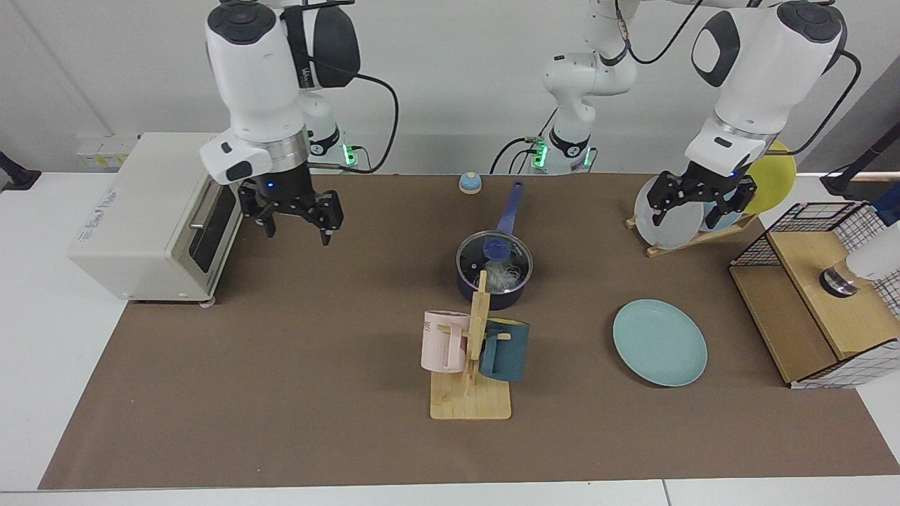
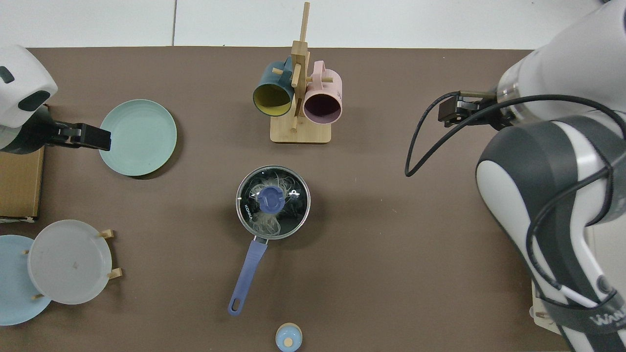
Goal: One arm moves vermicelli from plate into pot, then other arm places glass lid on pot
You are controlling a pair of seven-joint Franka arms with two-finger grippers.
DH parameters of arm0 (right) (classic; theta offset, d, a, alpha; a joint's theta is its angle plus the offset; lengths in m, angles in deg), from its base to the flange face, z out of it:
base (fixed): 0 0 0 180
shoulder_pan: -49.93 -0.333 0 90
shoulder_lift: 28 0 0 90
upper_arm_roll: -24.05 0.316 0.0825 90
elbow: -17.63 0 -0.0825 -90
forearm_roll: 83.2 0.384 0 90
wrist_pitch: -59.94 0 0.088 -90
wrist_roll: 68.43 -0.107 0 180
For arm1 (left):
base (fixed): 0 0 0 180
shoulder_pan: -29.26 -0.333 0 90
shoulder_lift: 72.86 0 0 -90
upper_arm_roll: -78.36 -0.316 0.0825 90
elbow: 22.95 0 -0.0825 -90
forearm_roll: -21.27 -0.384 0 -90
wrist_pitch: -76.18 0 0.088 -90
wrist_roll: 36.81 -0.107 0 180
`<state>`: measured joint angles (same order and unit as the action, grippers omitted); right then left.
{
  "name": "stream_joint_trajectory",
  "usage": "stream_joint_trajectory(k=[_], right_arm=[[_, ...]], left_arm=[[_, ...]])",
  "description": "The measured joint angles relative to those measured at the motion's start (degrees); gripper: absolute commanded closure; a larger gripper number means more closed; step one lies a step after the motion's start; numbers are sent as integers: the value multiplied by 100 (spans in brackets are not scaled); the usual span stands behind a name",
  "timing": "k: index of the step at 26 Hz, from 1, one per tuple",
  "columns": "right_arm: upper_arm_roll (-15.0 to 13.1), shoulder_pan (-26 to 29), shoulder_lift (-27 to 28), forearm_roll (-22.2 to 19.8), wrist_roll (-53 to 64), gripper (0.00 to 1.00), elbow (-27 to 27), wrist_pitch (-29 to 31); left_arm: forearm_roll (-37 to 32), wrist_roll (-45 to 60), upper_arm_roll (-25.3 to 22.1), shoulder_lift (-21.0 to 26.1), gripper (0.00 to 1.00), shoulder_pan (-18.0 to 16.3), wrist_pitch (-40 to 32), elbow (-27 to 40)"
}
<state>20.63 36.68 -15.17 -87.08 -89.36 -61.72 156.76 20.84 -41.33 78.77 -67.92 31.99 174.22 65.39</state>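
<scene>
— Where is the pot [image 1: 493,280]?

— It sits in the middle of the table [image 1: 281,393], on the brown mat. Its long blue handle points toward the robots. The glass lid [image 2: 273,202] is on top of it, flat, with its blue knob in the middle.

— And the vermicelli [image 2: 268,221]?

— It is inside the pot. I can see the thin white strands through the glass.

— What about the plate [image 1: 659,342]?

— The green plate lies flat on the mat, well apart from the pot, near the wooden box with the wire basket [image 1: 819,281]. It has nothing on it.

— What is the right claw [image 1: 295,221] doing?

— It hangs in the air just beside the little white oven [image 1: 151,214], well away from the pot. Its fingers are spread apart and hold nothing.

— And the left claw [image 1: 702,204]?

— It hangs up high in front of the plate rack [image 1: 692,235], where the grey, blue and yellow plates stand. Its fingers are apart too, and it holds nothing. From above, that claw [image 2: 80,137] shows at the edge of the green plate [image 2: 138,137].

— Anything else near the pot?

— A wooden mug stand [image 1: 472,379] is just in front of it, with a pink mug [image 1: 443,341] and a dark blue mug [image 1: 503,349] hanging on it. A small blue round thing [image 1: 470,183] sits behind the pot handle.
</scene>
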Motion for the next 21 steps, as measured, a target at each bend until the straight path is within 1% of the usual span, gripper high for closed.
stream_joint_trajectory(k=[5, 9, 14, 21], right_arm=[[4, 394, -4, -1, 148, 1, -130, 37], [5, 604, -70, -6, 331, 1, -384, 316], [3, 817, -385, -7, 775, 1, -1121, 927], [14, 868, -1022, -7, 817, 1, -2276, 1345]], left_arm=[[0, 0, -4, 0, 0, 0, 0, -1], [0, 0, -7, 0, 0, 0, 0, -2], [0, 0, -7, 0, 0, 0, 0, -4], [0, 0, -7, 0, 0, 0, 0, -6]])
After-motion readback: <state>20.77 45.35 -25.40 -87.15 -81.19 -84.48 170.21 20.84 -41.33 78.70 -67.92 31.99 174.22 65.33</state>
